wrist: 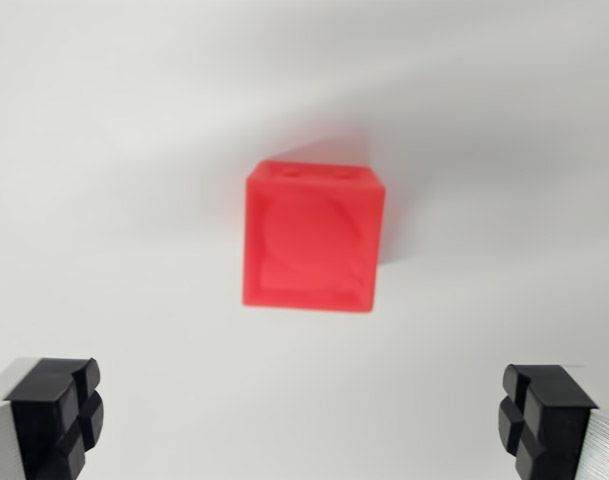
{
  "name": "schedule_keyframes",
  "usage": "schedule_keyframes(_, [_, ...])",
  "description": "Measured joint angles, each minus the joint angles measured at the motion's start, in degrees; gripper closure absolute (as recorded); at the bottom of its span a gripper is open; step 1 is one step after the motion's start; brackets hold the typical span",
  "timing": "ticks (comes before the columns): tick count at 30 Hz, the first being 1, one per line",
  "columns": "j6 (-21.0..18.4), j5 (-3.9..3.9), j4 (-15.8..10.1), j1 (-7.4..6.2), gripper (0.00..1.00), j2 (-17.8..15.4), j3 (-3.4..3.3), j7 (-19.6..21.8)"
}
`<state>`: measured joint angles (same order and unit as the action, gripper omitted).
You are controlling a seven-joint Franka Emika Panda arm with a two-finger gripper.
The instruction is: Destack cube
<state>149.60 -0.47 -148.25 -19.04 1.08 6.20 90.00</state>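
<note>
A red cube (pixel 312 238) sits on a white surface near the middle of the wrist view, slightly blurred. Its top face carries a round embossed shape, and a narrow strip of its far side shows two small holes. Whether another cube lies under it cannot be told from this angle. My gripper (pixel 302 420) is open, its black fingertips (pixel 59 410) at the bottom corners of the view, wide apart. The cube lies ahead of the fingertips and centred between them, with nothing held.
The white surface (pixel 114 150) fills the whole view around the cube. A soft shadow falls to the wrist view's right of the cube.
</note>
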Motion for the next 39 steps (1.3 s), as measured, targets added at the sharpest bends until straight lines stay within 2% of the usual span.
schedule_keyframes(12, [-8.12, 1.2, 1.25, -0.24, 0.0, -6.93, 0.0, -0.82])
schedule_keyframes(24, [-15.01, 1.72, 3.3, -0.25, 0.0, -11.73, -0.04, -1.26])
schedule_keyframes(39, [-21.91, 2.04, 6.27, -0.25, 0.0, -15.72, -0.14, -1.51])
